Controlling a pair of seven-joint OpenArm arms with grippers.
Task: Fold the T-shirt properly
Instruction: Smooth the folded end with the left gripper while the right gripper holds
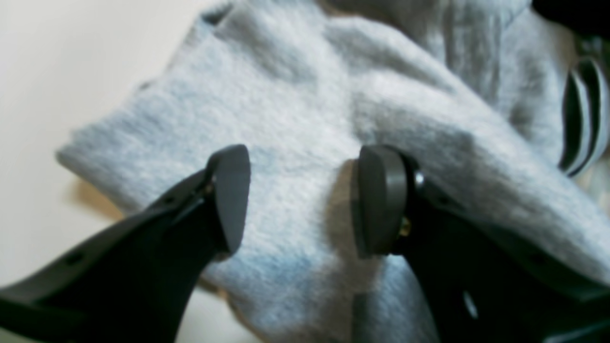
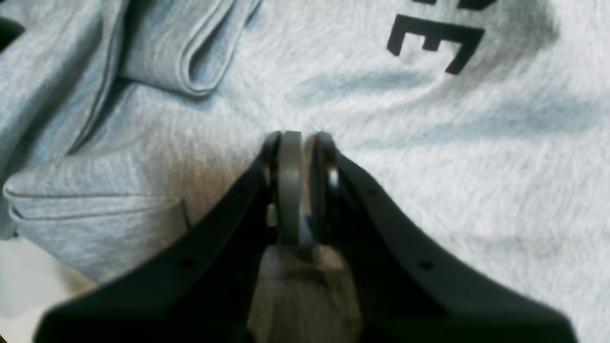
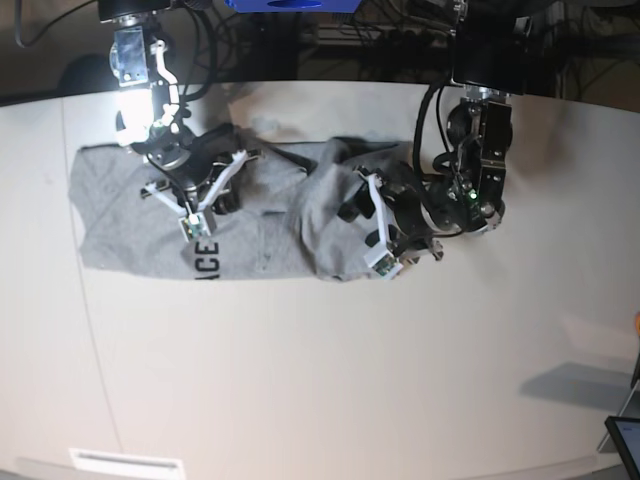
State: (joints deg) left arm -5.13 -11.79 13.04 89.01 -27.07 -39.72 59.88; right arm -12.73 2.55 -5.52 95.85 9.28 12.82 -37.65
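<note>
The heather-grey T-shirt (image 3: 130, 210) lies across the far half of the table (image 3: 350, 370). Its left part is flat, with black lettering (image 3: 200, 248) showing, and its right part is bunched in folds. My right gripper (image 2: 302, 136), on the left of the base view (image 3: 195, 210), is shut with a thin pinch of the T-shirt (image 2: 476, 157) between its pads, beyond the letter E (image 2: 433, 40). My left gripper (image 1: 305, 159) is open. Its fingers (image 1: 231, 190) straddle a raised fold of grey cloth (image 1: 295, 100) at the bunched end (image 3: 372, 228).
A folded sleeve hem (image 2: 195, 57) lies just right of the right gripper. Cables and arm mounts (image 3: 470, 60) crowd the table's far edge. A dark device (image 3: 625, 440) sits at the near right corner. Bare tabletop (image 1: 57, 71) shows left of the cloth.
</note>
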